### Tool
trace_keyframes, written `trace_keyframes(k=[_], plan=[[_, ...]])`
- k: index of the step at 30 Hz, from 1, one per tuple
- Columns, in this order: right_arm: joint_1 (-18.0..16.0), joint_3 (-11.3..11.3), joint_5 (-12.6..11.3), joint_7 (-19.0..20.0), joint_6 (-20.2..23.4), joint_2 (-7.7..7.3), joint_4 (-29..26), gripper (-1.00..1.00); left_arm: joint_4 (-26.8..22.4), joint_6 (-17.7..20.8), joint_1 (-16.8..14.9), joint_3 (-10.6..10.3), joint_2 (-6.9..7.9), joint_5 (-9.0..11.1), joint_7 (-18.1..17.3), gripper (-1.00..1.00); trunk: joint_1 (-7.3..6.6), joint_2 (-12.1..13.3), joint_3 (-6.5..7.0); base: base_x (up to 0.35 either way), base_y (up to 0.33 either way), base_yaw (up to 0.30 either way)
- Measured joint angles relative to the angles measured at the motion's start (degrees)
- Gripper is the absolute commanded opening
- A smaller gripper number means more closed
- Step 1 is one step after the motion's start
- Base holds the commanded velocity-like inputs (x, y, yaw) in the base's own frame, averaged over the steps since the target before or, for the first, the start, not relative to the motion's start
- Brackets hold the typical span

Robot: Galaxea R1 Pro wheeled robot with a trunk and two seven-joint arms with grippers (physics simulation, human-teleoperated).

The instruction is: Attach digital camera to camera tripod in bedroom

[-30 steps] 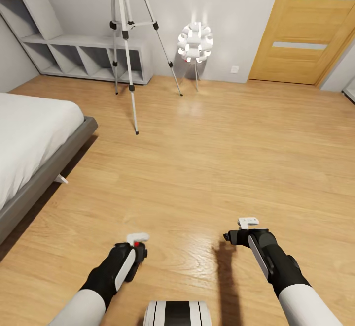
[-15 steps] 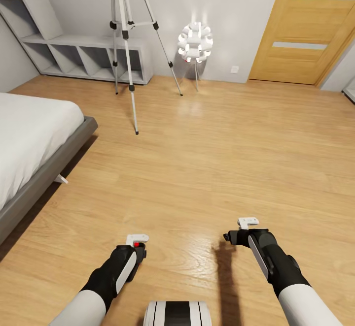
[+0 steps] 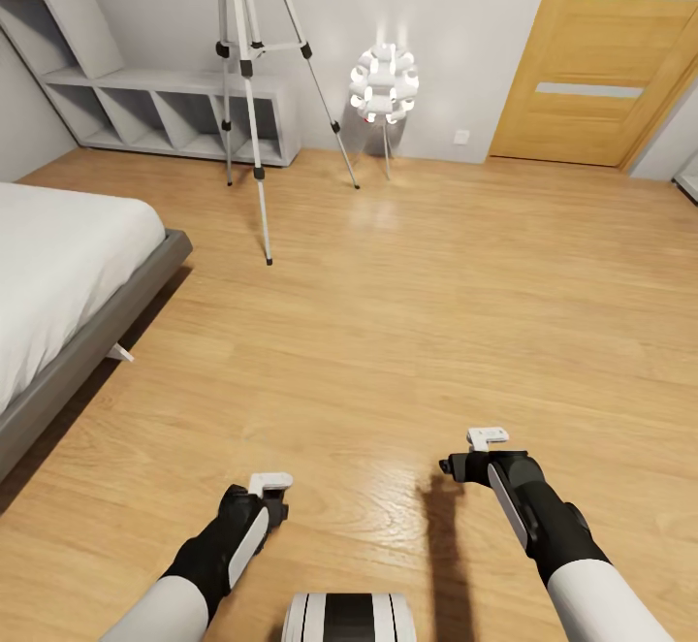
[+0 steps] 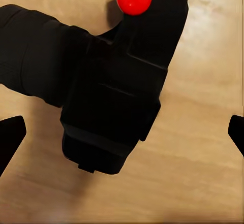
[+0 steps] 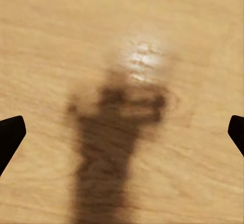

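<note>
Lying on the floor between the spread fingers of the left gripper, the camera seems lined up for a grasp, not yet pinched. Right gripper fingers are spread over bare boards; the tripod stands well ahead, by open shelf cubbies.

Far ahead of both pincers: grey cubby shelf against the wall, glowing white petal lamp on thin legs, wooden door off beyond the right pincer. Left of the left pincer, white bed on grey frame. Below, light wooden floor.
</note>
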Motion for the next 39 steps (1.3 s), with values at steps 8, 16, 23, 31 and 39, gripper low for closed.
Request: trace_keyframes(k=[8, 16, 23, 31, 39], plan=[[0.0, -0.1, 0.0, 0.0, -0.1, 0.01, 0.0, 1.00, 0.5, -0.8, 0.0, 0.0, -0.22, 0.7, 0.2, 1.00, 0.00, 0.0, 0.00, 0.000, 0.000, 0.000], [0.0, -0.1, 0.0, 0.0, -0.1, 0.00, 0.0, 1.00, 0.7, -0.9, 0.0, 0.0, -0.28, 0.6, 0.3, 1.00, 0.11, -0.1, -0.88, 0.000, 0.000, 0.000], [0.0, 0.0, 0.0, 0.0, -0.2, 0.06, 0.0, 1.00, 0.7, -1.0, 0.0, 0.0, -0.25, 0.6, 0.4, 1.00, 0.29, -0.1, -2.43, 0.000, 0.000, 0.000], [0.0, 0.0, 0.0, 0.0, -0.2, 0.08, 0.0, 1.00, 0.7, -1.0, 0.0, 0.0, -0.24, 0.5, 0.4, 1.00, 0.44, -0.2, -3.77, 0.000, 0.000, 0.000], [0.0, 0.0, 0.0, 0.0, -0.2, 0.16, 0.0, 1.00, 0.7, -1.1, 0.0, 0.0, -0.23, 0.6, 0.5, 1.00, 0.44, -0.2, -3.77, 0.000, 0.000, 0.000]])
